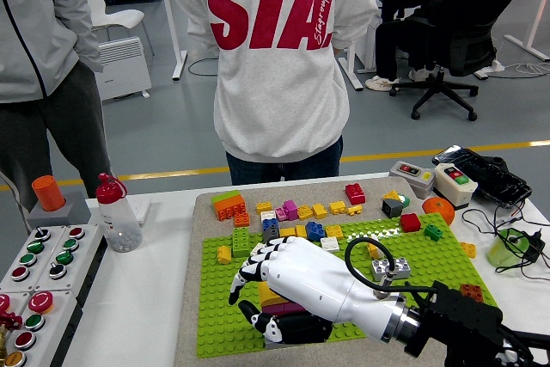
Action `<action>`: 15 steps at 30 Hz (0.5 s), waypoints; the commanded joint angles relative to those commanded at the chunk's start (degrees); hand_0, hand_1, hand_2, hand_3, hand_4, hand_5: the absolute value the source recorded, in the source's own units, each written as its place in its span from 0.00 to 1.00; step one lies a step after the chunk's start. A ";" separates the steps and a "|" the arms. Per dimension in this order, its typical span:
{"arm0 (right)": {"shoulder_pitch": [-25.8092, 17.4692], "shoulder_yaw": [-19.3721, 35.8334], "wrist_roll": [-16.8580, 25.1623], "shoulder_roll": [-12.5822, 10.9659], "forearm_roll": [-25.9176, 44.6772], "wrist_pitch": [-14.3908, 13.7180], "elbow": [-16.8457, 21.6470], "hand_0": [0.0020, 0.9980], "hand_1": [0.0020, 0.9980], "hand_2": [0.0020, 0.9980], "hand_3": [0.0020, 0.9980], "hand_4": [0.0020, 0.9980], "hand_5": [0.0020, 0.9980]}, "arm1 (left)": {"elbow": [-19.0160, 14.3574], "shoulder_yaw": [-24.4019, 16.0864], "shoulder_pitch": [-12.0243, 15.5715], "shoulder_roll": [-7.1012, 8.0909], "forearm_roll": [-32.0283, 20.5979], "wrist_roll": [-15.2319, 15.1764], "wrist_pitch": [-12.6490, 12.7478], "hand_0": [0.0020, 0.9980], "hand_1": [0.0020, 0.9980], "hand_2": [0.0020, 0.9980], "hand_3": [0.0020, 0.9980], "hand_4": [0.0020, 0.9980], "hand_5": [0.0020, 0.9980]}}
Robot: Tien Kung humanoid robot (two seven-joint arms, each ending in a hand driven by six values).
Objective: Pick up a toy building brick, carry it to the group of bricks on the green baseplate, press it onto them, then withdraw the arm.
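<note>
The green baseplate [438, 255] lies on a grey mat in the middle of the table. Near its front left stands the brick stack [277, 296], with only a bit of yellow and magenta showing. My right hand [251, 298], white with black joints, is curled over this stack. Its fingers [249, 268] arch over the top and left side, and the thumb lies on the near side. Whether a separate brick is under the palm is hidden. A grey brick [389, 268] sits on the plate behind my wrist.
Loose bricks lie along the plate's far edge: orange [228, 205], blue [314, 231], red [355, 193]. A bottle [116, 212] and a button box [34, 272] stand at the left, switch boxes [447, 180] at the right. A person [275, 58] stands beyond, back turned.
</note>
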 joint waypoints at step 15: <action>-0.44 -1.14 -0.37 1.45 0.67 0.01 -1.11 0.61 0.60 0.59 0.55 0.38 0.32 | 0.00 0.13 0.34 -0.01 0.04 -0.04 -0.02 0.65 0.69 0.67 0.57 0.28 1.00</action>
